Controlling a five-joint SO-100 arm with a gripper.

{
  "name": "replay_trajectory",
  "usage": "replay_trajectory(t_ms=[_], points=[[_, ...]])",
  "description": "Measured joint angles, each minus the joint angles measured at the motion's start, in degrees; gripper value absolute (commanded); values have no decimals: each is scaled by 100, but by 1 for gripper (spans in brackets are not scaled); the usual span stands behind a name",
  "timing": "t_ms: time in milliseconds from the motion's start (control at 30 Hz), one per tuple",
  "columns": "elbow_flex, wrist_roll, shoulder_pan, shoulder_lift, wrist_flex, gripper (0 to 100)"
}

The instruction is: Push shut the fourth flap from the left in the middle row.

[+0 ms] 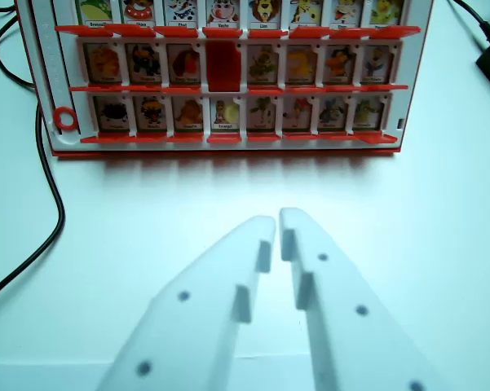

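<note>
A red and white flap game board (pixel 49 81) lies at the top of the wrist view, with three rows of small animal picture flaps. In the middle row, the fourth flap from the left (pixel 223 65) shows a plain red face, while its neighbours show pictures. My white gripper (pixel 277 218) fills the lower middle of the view, its fingertips nearly touching and nothing between them. It sits over the bare white table, well short of the board's near edge.
A black cable (pixel 55 213) curves down the left side of the table from beside the board. Another dark cable and plug (pixel 487 45) lie at the top right corner. A small red ring (pixel 65 119) marks the board's left edge.
</note>
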Motion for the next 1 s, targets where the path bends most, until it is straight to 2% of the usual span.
replay_trajectory(t_ms=[300,567,1000], points=[[264,35,44,1608,984,0],[369,53,-202,1872,993,0],[545,53,-229,2013,861,0]])
